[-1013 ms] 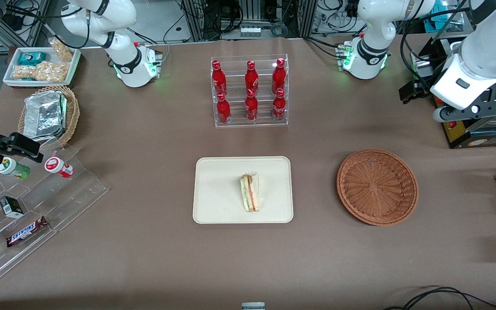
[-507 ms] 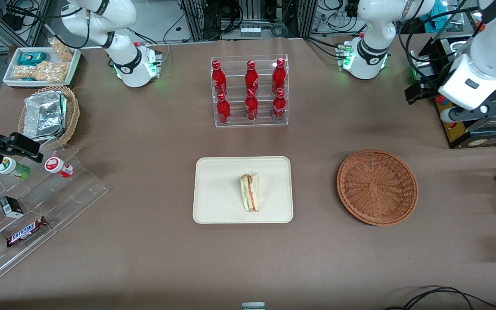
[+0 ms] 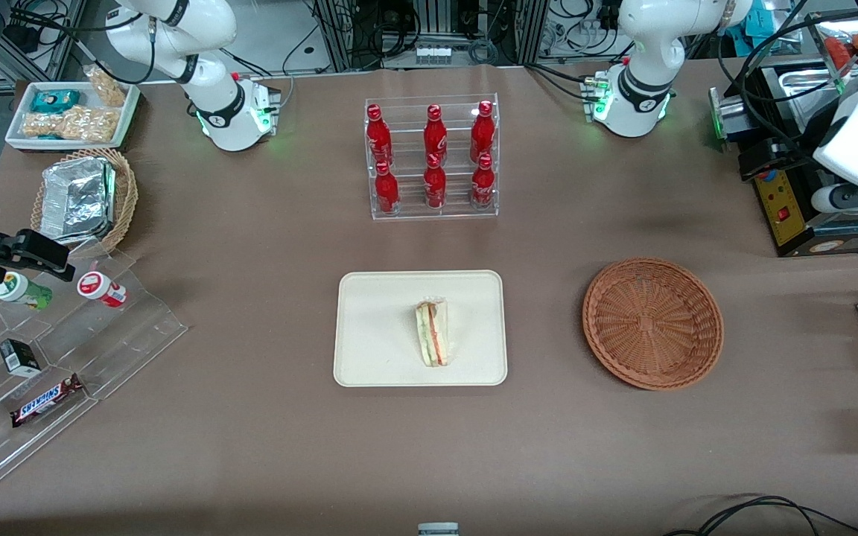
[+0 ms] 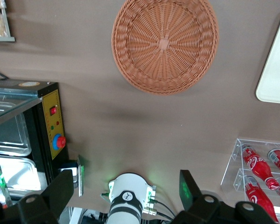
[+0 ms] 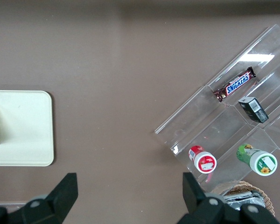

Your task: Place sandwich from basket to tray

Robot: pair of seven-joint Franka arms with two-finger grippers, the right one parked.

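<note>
The sandwich [image 3: 433,333], a wrapped wedge with red and green filling, lies on the cream tray [image 3: 377,327], near its middle. The reddish-brown wicker basket [image 3: 652,322] stands empty beside the tray, toward the working arm's end. My left gripper [image 3: 763,159] hangs high over the table's edge at that end, farther from the front camera than the basket and well apart from it. In the left wrist view its fingers [image 4: 60,189] stand wide apart with nothing between them, and the empty basket [image 4: 164,44] and a corner of the tray [image 4: 276,79] show. The gripper [image 4: 126,191] is open.
A clear rack of red bottles [image 3: 433,156] stands farther from the camera than the tray. A black box with a yellow panel [image 3: 786,212] sits under the gripper. At the parked arm's end are a tan basket with foil [image 3: 86,197], acrylic steps with snacks [image 3: 64,357] and a white snack tray [image 3: 71,112].
My left arm has swung away from the basket toward the working arm's end of the table, gripper open and empty throughout. The sandwich, tray and basket have not moved.
</note>
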